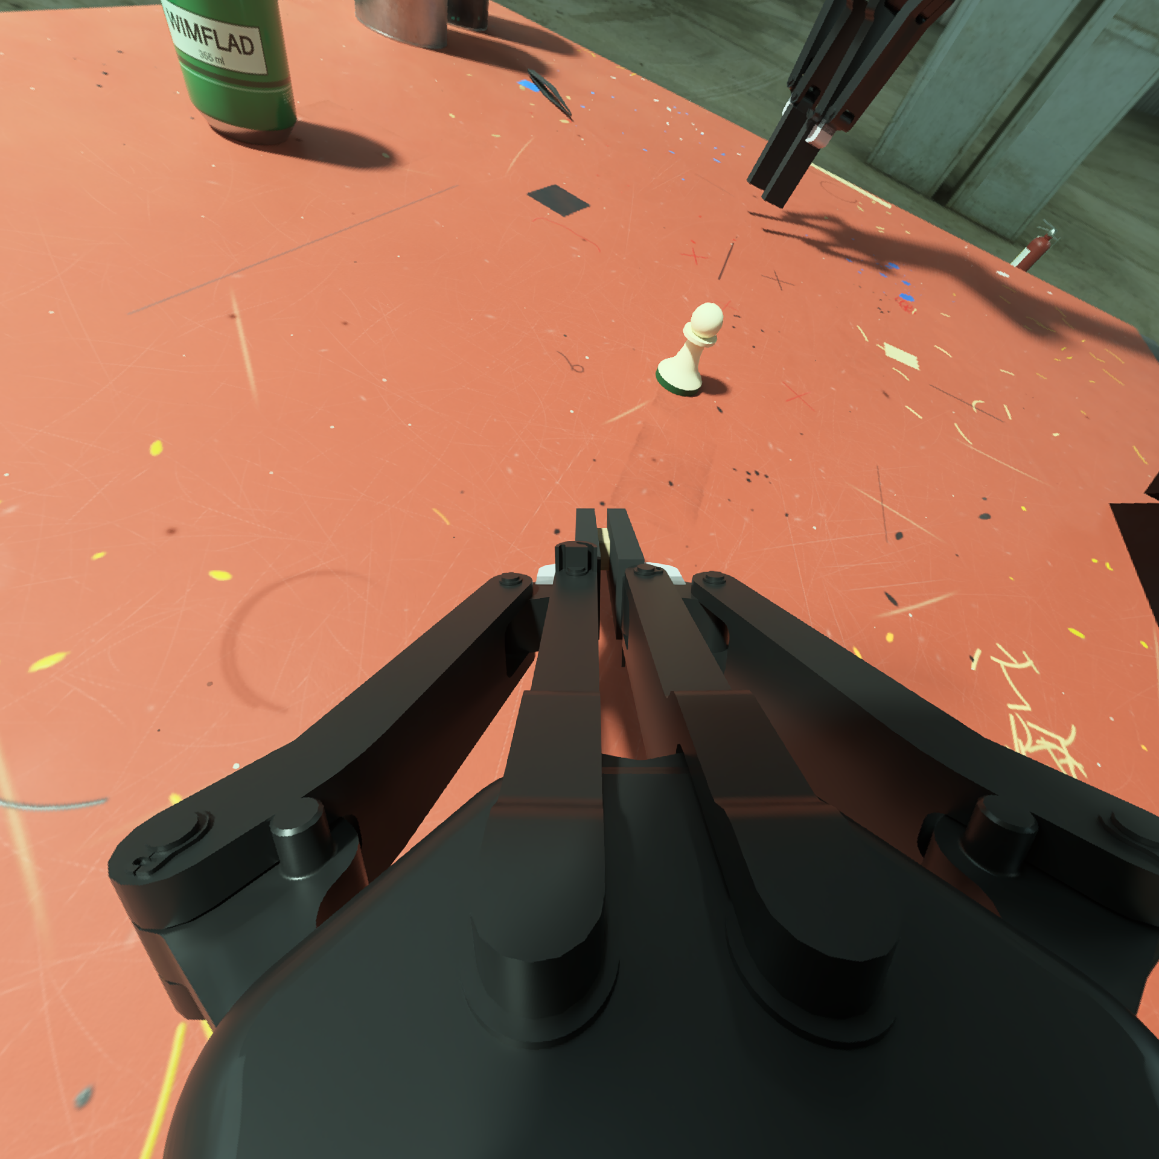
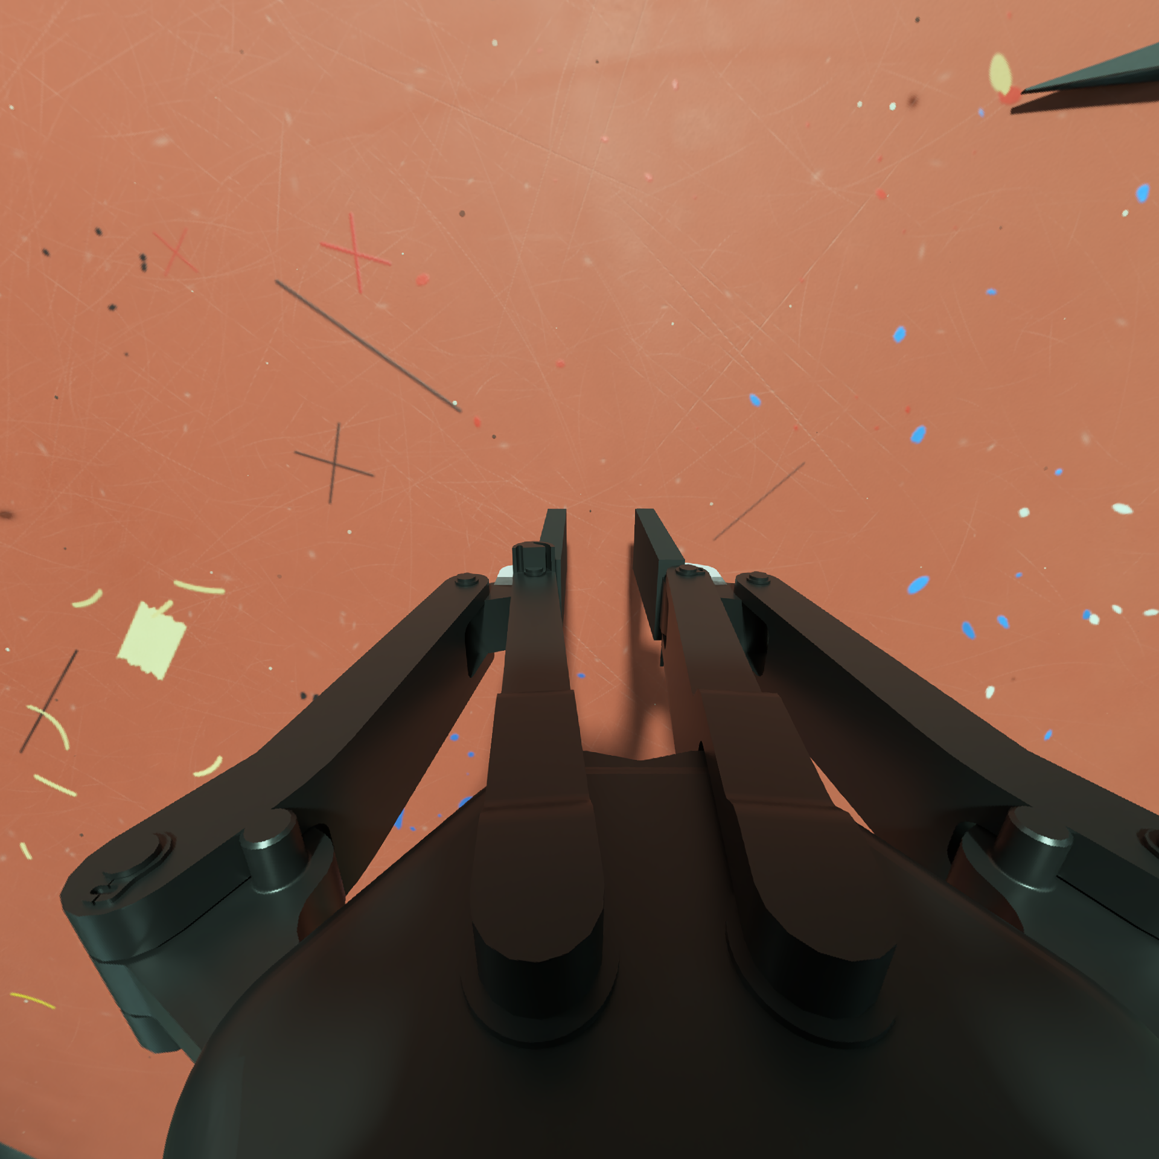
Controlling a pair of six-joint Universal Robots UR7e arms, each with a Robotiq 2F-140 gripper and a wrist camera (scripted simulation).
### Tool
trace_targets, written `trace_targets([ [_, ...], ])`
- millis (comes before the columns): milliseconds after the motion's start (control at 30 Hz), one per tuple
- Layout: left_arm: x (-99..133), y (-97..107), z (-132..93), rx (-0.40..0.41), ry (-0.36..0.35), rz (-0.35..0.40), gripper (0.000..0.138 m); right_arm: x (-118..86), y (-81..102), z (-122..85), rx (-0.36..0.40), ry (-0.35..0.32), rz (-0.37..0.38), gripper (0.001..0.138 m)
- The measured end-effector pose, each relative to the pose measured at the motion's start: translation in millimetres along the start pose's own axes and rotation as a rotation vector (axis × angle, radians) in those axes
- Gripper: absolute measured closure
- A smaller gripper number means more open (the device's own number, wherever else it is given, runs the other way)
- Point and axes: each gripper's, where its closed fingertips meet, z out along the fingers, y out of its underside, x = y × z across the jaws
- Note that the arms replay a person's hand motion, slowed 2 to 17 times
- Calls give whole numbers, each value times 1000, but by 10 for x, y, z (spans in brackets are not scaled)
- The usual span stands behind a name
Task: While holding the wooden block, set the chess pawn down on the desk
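The salmon-red table (image 1: 376, 389) carries a green can (image 1: 235, 69) at its far side. The right gripper (image 2: 600, 520) hangs over bare table, its fingers parted and empty. The left gripper (image 1: 602, 520) pinches a thin pale wooden block (image 1: 605, 537). The cream chess pawn (image 1: 690, 351) stands free on the table, beyond the left fingers.

A white label with dark letters and a small number line is seen on a green can (image 1: 235, 69), far to the left on the bench (image 1: 376, 376). Red and black crosses are drawn on the bench, and pale scribbles are seen near the right edge. These scribbles cannot be read.
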Motion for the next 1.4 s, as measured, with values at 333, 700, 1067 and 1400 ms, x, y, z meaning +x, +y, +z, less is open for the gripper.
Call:
trace_targets([
  [333, -4, 0, 0, 0, 4, -8, 133, 4, -46, -93, 47, 37, -26, 109],
  [700, -9, 1, 1, -1, 0, -9, 133, -167, -187, -232, 157, -23, -133, 114],
  [1067, -12, 2, 2, -2, -3, -8, 133, -481, -304, -253, 234, -139, -324, 124],
  [1400, -16, 5, 5, -5, -2, -14, 133, -587, -389, -174, 229, -149, -383, 125],
])
